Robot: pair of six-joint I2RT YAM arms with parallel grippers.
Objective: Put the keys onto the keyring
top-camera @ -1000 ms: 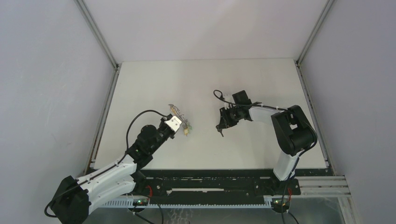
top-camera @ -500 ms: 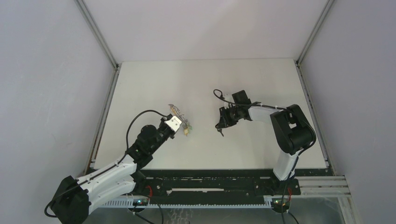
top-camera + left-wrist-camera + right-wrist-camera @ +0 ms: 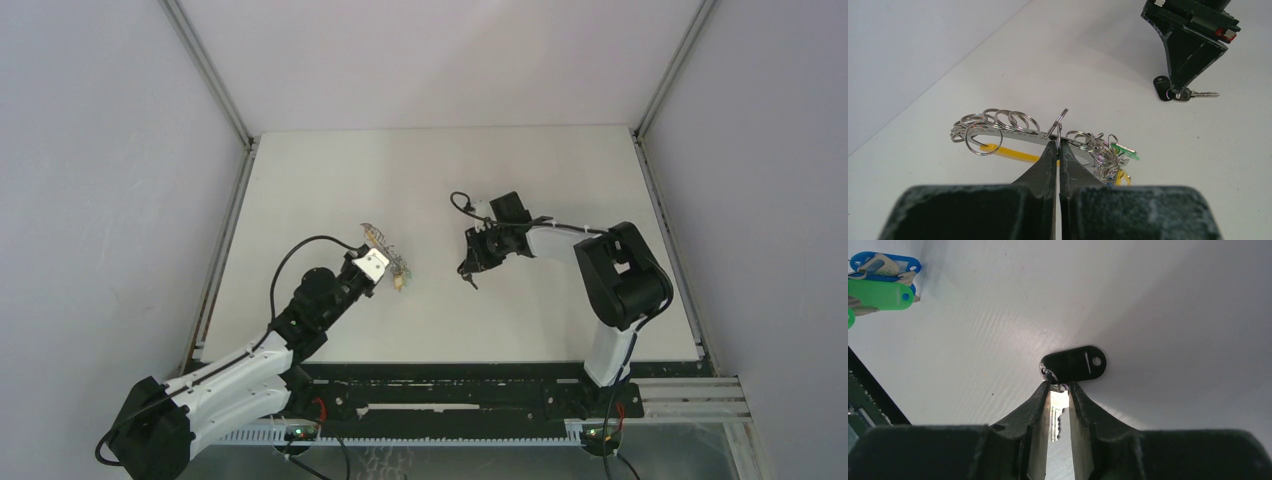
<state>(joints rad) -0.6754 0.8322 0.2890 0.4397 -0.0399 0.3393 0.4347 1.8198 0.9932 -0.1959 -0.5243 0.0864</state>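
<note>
On my screen the keyring is a thin curved strip of silvery metal that carries a row of small wire rings, with a yellow plastic band below it. At its end, on the side facing the right arm, hangs a crowded bunch with a flat glossy green tag and a blue tag, both with rounded ends. It is held up above the matte white counter. The left gripper has its two dark, rough fingers pressed together, and they pinch the keyring at the middle of the strip; one ring stands up just above the tips.

The key lies flat on the counter, well apart from the keyring and on its right side in the top view. Its head is joined by a small ring to a black smooth oval tag with a hole, and its blade is short, silver and toothed. The right gripper comes down on it. The jaws are a little apart with the head between them, just behind the tag, and I cannot tell if they already pinch it.

Compared with one second ago, the right wrist has shifted slightly toward the keyring. The left arm and the keyring are where they were.
</note>
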